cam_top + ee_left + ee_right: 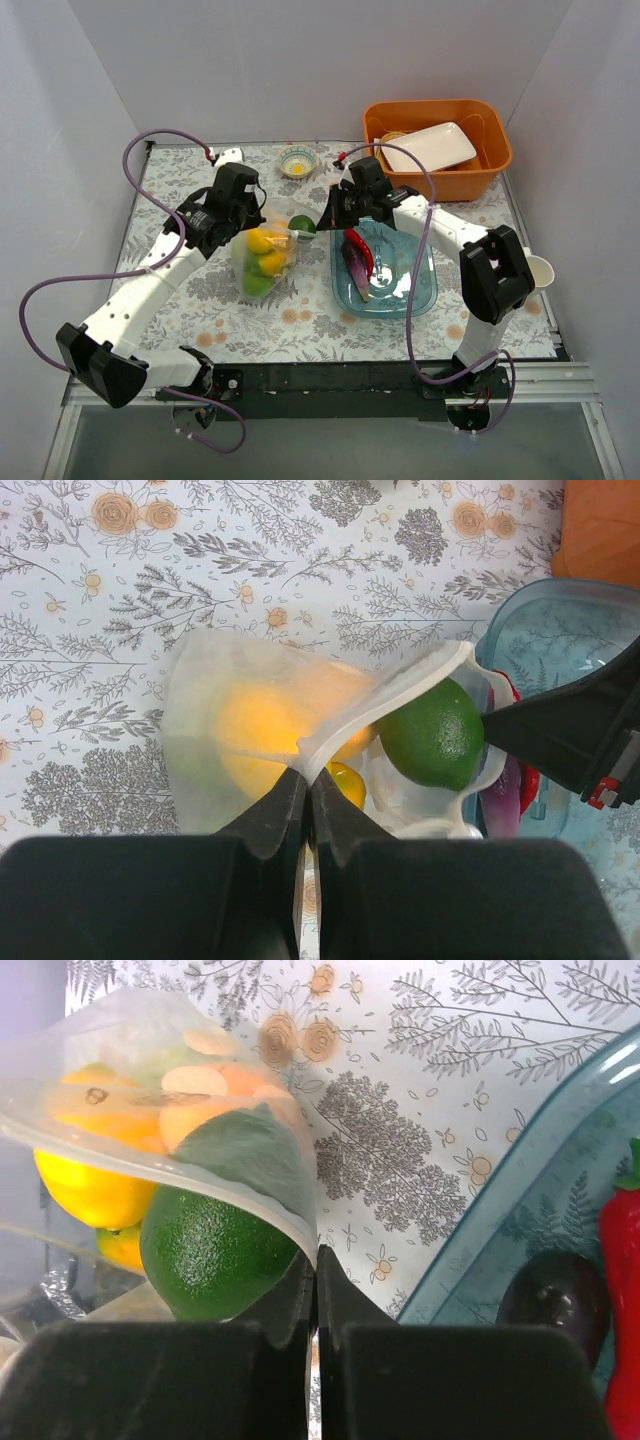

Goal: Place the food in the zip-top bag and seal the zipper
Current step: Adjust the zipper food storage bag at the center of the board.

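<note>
Left gripper and right gripper both clenched on bag rim; lime at mouth; chilli in tray, bag's 3 o'clock.

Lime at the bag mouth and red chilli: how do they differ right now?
The lime is round and green; the red chilli is long, thin and red. The lime sits in the open mouth of the zip-top bag; the red chilli lies in the blue tray beside the eggplant. Both are small toy produce.
</note>
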Controlling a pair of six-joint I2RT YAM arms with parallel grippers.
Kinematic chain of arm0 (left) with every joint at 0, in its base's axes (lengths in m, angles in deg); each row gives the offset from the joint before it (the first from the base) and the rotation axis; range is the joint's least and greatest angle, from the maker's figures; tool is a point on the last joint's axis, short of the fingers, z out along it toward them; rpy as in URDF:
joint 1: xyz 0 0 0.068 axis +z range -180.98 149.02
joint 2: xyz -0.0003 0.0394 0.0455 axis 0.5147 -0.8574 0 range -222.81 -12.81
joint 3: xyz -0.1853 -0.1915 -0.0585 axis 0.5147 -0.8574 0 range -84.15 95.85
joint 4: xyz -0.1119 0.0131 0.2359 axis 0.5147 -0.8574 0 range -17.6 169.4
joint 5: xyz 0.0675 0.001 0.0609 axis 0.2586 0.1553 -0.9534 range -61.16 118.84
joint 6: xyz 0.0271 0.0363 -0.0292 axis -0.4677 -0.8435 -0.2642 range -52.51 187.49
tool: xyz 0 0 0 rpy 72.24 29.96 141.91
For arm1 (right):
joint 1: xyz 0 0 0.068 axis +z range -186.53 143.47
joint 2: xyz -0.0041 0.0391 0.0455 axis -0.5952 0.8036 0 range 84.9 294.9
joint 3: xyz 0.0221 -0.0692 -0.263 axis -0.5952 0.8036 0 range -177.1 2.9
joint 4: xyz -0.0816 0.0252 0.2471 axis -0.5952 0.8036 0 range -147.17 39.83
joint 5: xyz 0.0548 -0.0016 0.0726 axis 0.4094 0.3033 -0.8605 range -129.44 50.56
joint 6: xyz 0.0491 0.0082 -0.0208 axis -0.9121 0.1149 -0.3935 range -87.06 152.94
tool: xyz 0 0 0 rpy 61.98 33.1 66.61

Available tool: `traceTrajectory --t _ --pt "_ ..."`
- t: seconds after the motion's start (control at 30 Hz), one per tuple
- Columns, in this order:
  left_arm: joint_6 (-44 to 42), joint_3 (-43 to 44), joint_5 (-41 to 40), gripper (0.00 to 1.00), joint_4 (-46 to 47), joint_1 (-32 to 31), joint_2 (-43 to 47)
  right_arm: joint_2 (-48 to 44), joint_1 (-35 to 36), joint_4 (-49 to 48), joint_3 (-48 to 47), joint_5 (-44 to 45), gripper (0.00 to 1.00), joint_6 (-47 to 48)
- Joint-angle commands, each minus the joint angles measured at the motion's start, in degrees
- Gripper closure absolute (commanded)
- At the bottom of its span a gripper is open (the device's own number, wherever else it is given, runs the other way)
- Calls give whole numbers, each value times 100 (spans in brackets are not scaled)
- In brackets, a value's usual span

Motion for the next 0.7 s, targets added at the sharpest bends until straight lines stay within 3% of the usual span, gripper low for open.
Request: traceTrajectory --t 0.0,0.07,0.17,0.27,0.37,0.5,0.67 --pt "-2 -29 -171 97 314 74 273 47 50 -187 -432 -251 99 133" --pt "-10 -3 -189 95 297 101 247 -58 155 -47 -617 -242 99 300" --pt "86 85 -251 78 201 284 229 -190 497 242 -1310 -181 99 704" --pt "139 129 -32 78 252 645 238 -42 937 655 -2137 -180 99 1160" --pt "148 120 276 85 314 926 229 459 1061 1227 -2875 -146 99 1224" --pt "165 147 268 98 244 1023 238 504 1140 1203 -2834 -49 99 1215" --pt "113 68 391 100 305 1094 308 460 1131 1184 -2657 48 99 1197"
